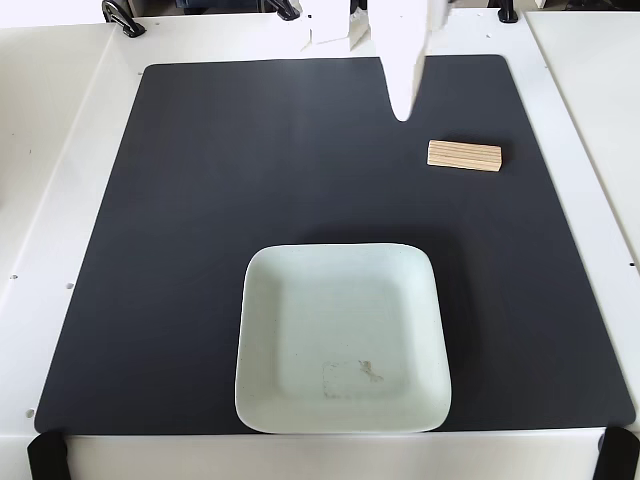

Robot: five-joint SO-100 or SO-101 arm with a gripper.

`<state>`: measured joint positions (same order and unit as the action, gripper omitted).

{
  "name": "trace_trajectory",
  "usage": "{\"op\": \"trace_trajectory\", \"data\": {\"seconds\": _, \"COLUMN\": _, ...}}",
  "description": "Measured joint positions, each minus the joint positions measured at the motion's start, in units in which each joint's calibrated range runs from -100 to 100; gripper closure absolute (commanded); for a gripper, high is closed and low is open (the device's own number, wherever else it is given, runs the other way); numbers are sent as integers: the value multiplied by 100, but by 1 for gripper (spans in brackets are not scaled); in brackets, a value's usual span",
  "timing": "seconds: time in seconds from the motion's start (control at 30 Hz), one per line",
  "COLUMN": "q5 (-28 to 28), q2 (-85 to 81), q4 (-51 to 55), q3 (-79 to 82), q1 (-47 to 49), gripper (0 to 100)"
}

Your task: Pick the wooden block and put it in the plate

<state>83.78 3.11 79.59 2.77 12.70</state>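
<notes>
The wooden block is a small light-tan bar with lengthwise grooves. It lies flat on the black mat at the right, toward the far side. The plate is pale mint-white, square with rounded corners, and sits near the mat's front edge at centre; it holds nothing but a faint smudge. My white gripper comes down from the top edge and its tip hangs over the mat, left of and slightly beyond the block, not touching it. Its fingers look pressed together into one point, with nothing between them.
A black mat covers most of the white table. Black clamps sit at the table's far edge and black straps at the two front corners. A seam runs along the right side of the table.
</notes>
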Motion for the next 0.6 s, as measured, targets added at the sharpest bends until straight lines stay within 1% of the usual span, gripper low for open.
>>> {"op": "trace_trajectory", "data": {"seconds": 0.07, "q5": 42, "q2": 60, "q4": 0, "q3": 0, "q1": 309, "gripper": 97}}
{"op": "trace_trajectory", "data": {"seconds": 0.1, "q5": 52, "q2": 60, "q4": 0, "q3": 0, "q1": 444, "gripper": 95}}
{"op": "trace_trajectory", "data": {"seconds": 0.23, "q5": 94, "q2": 60, "q4": 0, "q3": -9, "q1": 773, "gripper": 81}}
{"op": "trace_trajectory", "data": {"seconds": 0.33, "q5": 94, "q2": 60, "q4": -9, "q3": 9, "q1": 908, "gripper": 76}}
{"op": "trace_trajectory", "data": {"seconds": 0.6, "q5": 94, "q2": 204, "q4": -145, "q3": 167, "q1": 917, "gripper": 75}}
